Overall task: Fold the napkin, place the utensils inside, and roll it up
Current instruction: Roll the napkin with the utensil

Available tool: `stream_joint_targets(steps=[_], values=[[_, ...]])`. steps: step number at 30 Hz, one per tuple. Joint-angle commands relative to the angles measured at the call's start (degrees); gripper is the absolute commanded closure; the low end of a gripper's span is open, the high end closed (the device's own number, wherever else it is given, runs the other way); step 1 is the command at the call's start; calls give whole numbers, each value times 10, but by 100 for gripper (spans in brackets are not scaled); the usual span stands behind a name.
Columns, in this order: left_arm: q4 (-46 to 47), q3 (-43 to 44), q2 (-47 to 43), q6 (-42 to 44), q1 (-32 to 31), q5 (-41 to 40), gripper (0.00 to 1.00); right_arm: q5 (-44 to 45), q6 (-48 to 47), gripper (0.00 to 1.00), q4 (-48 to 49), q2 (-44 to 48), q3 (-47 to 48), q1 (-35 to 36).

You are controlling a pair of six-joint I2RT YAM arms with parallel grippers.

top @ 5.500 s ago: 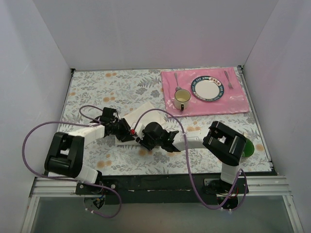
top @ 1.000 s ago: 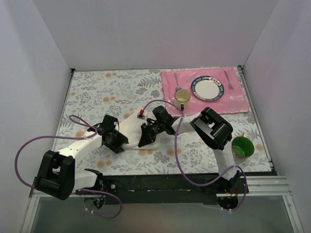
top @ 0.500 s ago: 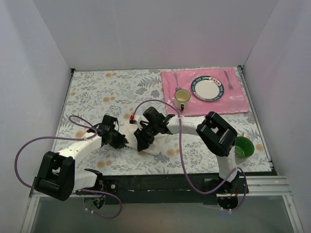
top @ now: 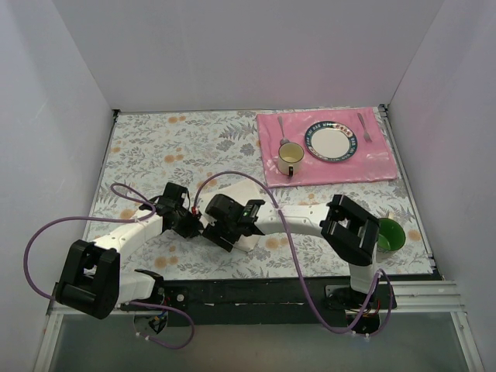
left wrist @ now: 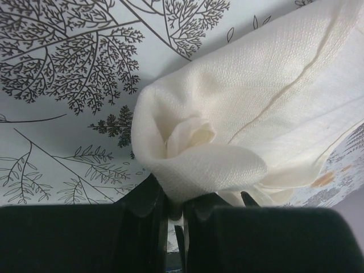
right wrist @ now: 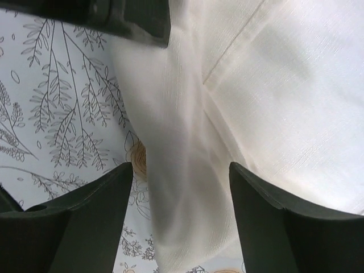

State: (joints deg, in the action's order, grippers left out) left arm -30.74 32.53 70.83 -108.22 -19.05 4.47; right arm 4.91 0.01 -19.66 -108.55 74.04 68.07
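While left gripper (left wrist: 176, 211) pinches a bunched napkin (left wrist: 244, 108) corner, right gripper (right wrist: 181, 190) hangs open astride the cloth | napkin: near-centre of table (top: 155, 147) | step: folding, likely | next: right must nip an edge, lay fold flat

High fixed view from the near edge, both wrist views close on one napkin (left wrist: 239, 114)

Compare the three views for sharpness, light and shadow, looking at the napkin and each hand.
Top external view: even, sharp light, soft shadows under the arms, the napkin mostly hidden. Left wrist view: weave crisp, the left hand a dark, featureless mass. Right wrist view: cloth nearly washed out at right, a grey shadow along its fold, the right hand in silhouette.
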Motion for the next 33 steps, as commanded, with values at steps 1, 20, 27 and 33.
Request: stream_joint_targets(steps=[1,20,27,33], values=[[-51,10,-2,18,-5,-12,100,77,10,24,1,-22,41,22],[-43,26,-16,55,-5,-17,96,57,27,92,146,3,-114,12],[-72,58,-104,117,-6,-82,46,-174,28,99,242,2,-175,-64],[-27,50,-151,158,-5,0,43,-371,32,99,269,-64,-173,-145]])
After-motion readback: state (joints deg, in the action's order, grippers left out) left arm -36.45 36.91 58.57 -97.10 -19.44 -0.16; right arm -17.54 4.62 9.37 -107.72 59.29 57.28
